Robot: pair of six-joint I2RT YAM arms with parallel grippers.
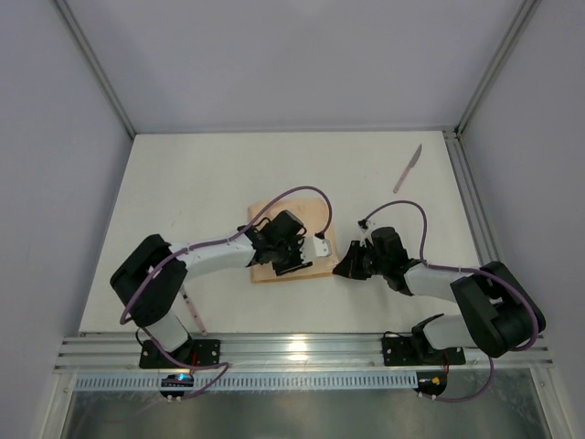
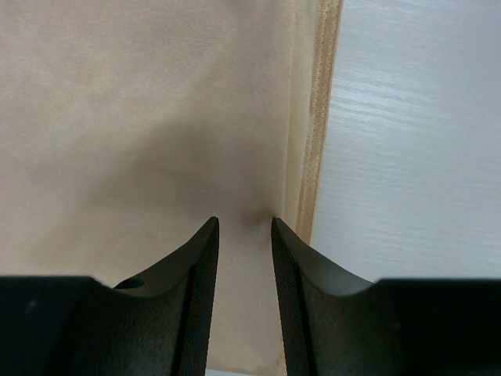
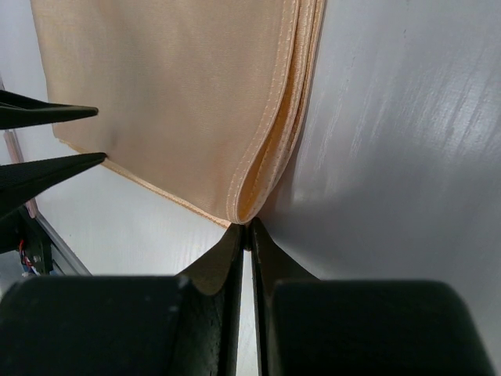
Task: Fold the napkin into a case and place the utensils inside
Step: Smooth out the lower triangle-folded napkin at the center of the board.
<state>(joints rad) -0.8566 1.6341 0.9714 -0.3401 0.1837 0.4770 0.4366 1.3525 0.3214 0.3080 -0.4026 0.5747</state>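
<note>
place: lab cell | signs: white table (image 1: pixel 210 174), grey walls (image 1: pixel 274 55), aluminium rail (image 1: pixel 302 352)

A white table (image 1: pixel 228 174) fills the middle, matte and faintly streaked where seen close up. Pale grey walls close it in on three sides: the back wall (image 1: pixel 292 55), left wall (image 1: pixel 46 183) and right wall (image 1: pixel 548 165). Aluminium posts rise from the far corners, one left (image 1: pixel 96 69) and one right (image 1: pixel 494 64). A side rail (image 1: pixel 471 197) runs along the table's right edge. Near rails (image 1: pixel 302 352) cross the front, catching a bright glare (image 1: pixel 297 346). Below them lie a white slotted strip (image 1: pixel 302 381) and a dull metal sheet (image 1: pixel 302 416).
</note>
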